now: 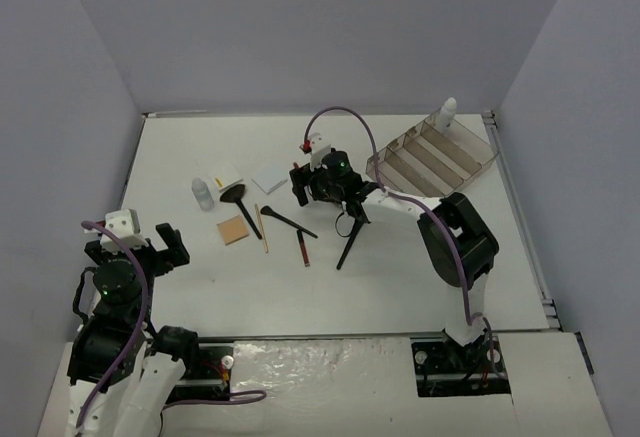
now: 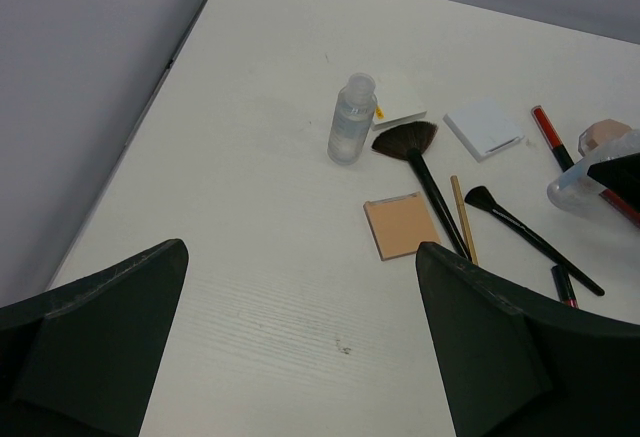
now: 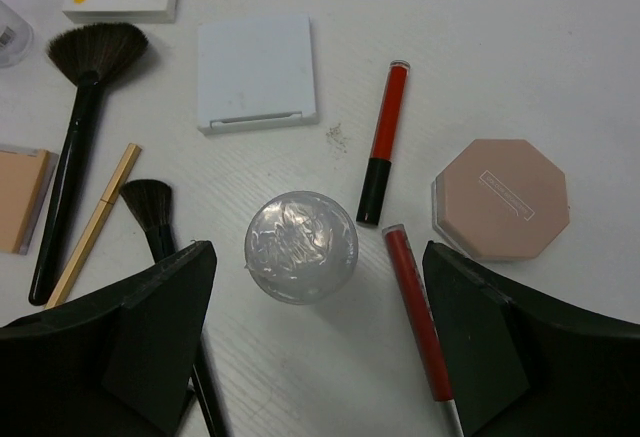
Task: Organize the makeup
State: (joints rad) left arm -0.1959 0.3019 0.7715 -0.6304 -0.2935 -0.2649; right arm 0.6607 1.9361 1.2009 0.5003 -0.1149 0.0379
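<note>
Makeup lies loose on the table (image 1: 400,277), clustered round a clear round container (image 3: 300,247). Nearest, well off to that container's left, the L gripper (image 2: 302,252) hangs over bare tabletop, jaws fully wide, nothing btwn them. The R gripper (image 3: 318,247) straddles the container, fingers spread w/ a gap each side, not touching it.

Just beside the container:
- small black brush (image 3: 150,207)
- red-and-black gloss tube (image 3: 382,142)
- second red stick (image 3: 415,312)
- pink octagonal compact (image 3: 503,199)

A bit further out:
- wooden pencil (image 3: 100,219)
- fan brush (image 3: 85,107)
- tan pad (image 3: 20,197)
- white square compact (image 3: 258,72)
- upright clear bottle (image 2: 352,119)

Farthest, on the container's opposite side, is the smoky divided tray (image 1: 440,157), w/ a white-capped bottle (image 1: 447,112) standing at its far end.
</note>
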